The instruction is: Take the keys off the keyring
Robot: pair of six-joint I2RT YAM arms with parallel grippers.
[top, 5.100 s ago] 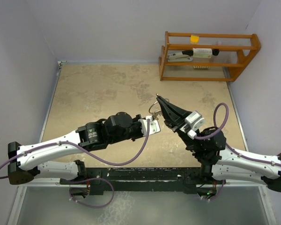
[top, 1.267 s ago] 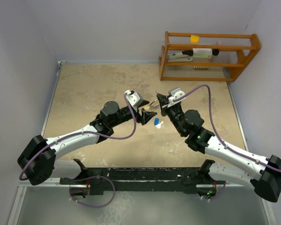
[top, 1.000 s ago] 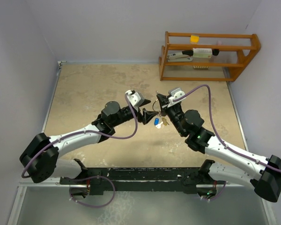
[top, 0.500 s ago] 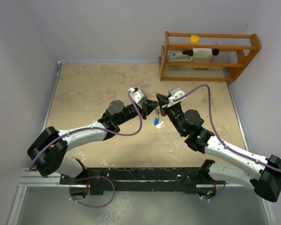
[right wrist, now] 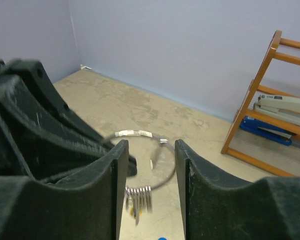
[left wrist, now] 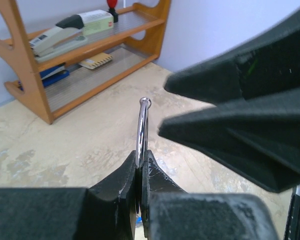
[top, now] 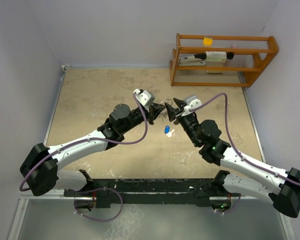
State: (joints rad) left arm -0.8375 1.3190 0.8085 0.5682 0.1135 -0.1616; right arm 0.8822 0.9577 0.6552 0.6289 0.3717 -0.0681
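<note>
The keyring (left wrist: 142, 127) is a thin silver wire ring that I see edge-on in the left wrist view. My left gripper (left wrist: 140, 162) is shut on its lower part and holds it above the table. Through the right wrist view the keyring (right wrist: 134, 133) shows as a loop, with a bunch of silver keys (right wrist: 139, 197) hanging from its bottom. My right gripper (right wrist: 151, 147) stands open, one finger on each side of the ring, touching nothing. From above, both grippers meet tip to tip at the keyring (top: 163, 109). A blue-headed key (top: 167, 130) lies loose on the table below them.
A wooden rack (top: 222, 60) stands at the back right against the wall, holding a stapler (top: 192, 60) and small items. Purple walls close the table on the left, back and right. The mottled beige tabletop (top: 100, 95) stretches left of the arms.
My left gripper has closed on the keyring. My right gripper has opened, let the ring go and come down lower. The blue key has stayed on the table.
</note>
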